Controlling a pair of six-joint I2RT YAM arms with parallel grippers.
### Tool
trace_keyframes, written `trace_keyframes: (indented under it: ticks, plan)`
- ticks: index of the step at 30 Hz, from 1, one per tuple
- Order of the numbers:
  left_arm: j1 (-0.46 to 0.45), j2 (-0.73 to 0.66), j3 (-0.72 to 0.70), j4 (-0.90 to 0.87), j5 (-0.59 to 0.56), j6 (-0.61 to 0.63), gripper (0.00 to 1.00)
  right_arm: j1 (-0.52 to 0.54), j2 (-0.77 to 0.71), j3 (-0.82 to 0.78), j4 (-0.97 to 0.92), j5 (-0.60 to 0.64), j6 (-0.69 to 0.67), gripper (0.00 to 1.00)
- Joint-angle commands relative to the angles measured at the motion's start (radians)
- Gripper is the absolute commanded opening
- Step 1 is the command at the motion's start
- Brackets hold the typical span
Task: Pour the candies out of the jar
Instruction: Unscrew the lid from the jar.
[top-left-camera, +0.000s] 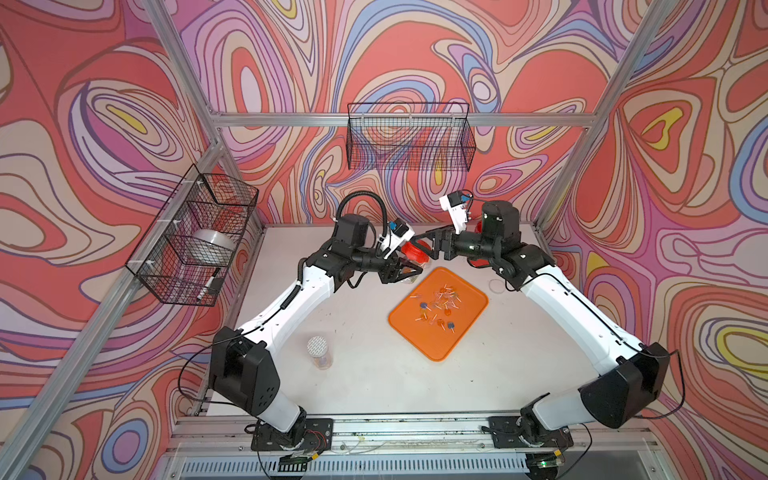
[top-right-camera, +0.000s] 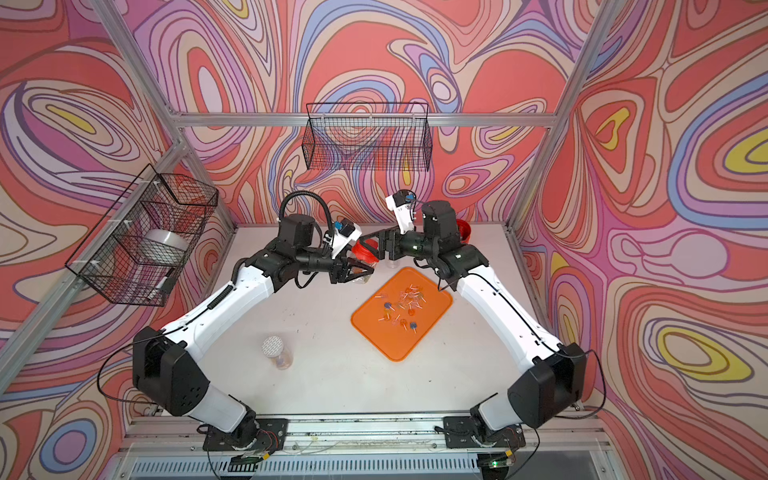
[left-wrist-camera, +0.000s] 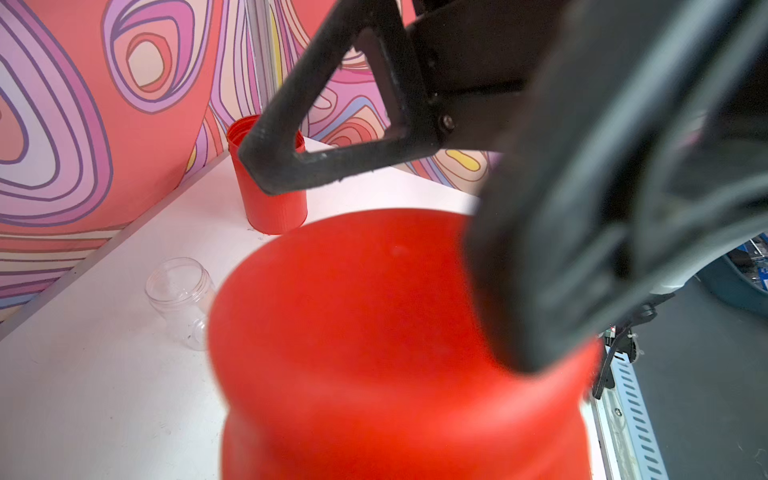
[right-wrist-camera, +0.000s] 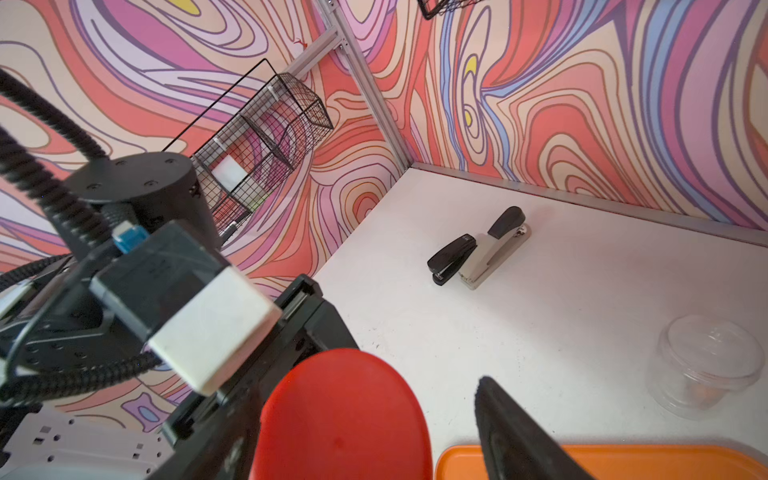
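Observation:
The jar (top-left-camera: 409, 275) is clear with a red lid (top-left-camera: 413, 251). My left gripper (top-left-camera: 411, 271) is shut on its body and holds it tilted just behind the orange tray (top-left-camera: 432, 345). Its fingers are hidden in the left wrist view, where the red lid (left-wrist-camera: 395, 353) fills the foreground. My right gripper (top-left-camera: 422, 247) straddles the lid, open. In the right wrist view a gap shows between the lid (right-wrist-camera: 345, 415) and one finger (right-wrist-camera: 511, 432). Several candies (top-left-camera: 436, 305) lie scattered on the tray in both top views.
An empty clear jar (top-right-camera: 392, 264) stands under the right gripper. A red cup (left-wrist-camera: 270, 187) sits at the back. Another jar with a white lid (top-left-camera: 319, 351) stands front left. Two staplers (right-wrist-camera: 478, 249) lie near the back corner. Wire baskets (top-left-camera: 409, 137) hang on the walls.

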Motion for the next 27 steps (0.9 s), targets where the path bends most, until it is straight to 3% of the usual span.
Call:
trace_keyframes:
  ticks: [1,11,21,27]
  plan:
    - [-0.011,0.014,0.048,-0.022,-0.017,0.032,0.00,0.019,0.014,0.004,0.016,0.059,0.017,0.82]
    - [-0.018,0.029,0.068,-0.029,-0.047,0.018,0.00,0.070,0.032,0.008,-0.012,0.106,-0.004,0.81]
    - [-0.024,0.043,0.081,-0.046,-0.084,0.018,0.00,0.077,0.026,-0.013,0.020,0.068,0.023,0.84]
    - [-0.023,0.038,0.078,-0.044,-0.086,0.022,0.00,0.077,0.035,-0.021,0.029,0.068,0.036,0.78]
